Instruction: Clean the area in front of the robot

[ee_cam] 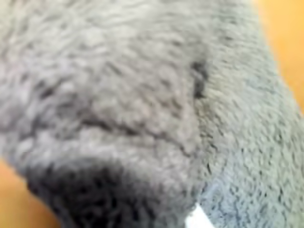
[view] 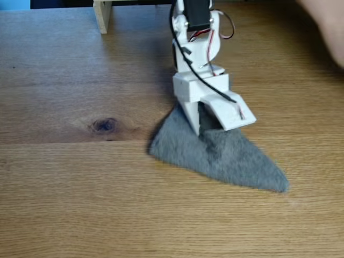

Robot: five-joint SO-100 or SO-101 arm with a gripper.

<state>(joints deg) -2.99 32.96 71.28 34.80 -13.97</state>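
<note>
White robot arm (view: 196, 43) presses its claw (view: 207, 129) into a grey terry cloth (view: 226, 156) on the oak worktop (view: 80, 204), right of a dark knot (view: 105, 125). Claw grip unclear. The cloth may bunch and slip free.

Grey fuzzy cloth (view: 226, 156), white robot (view: 201, 75), light-brown grained tabletop (view: 80, 204).

No readable text, labels or numbers anywhere (either view).
</note>
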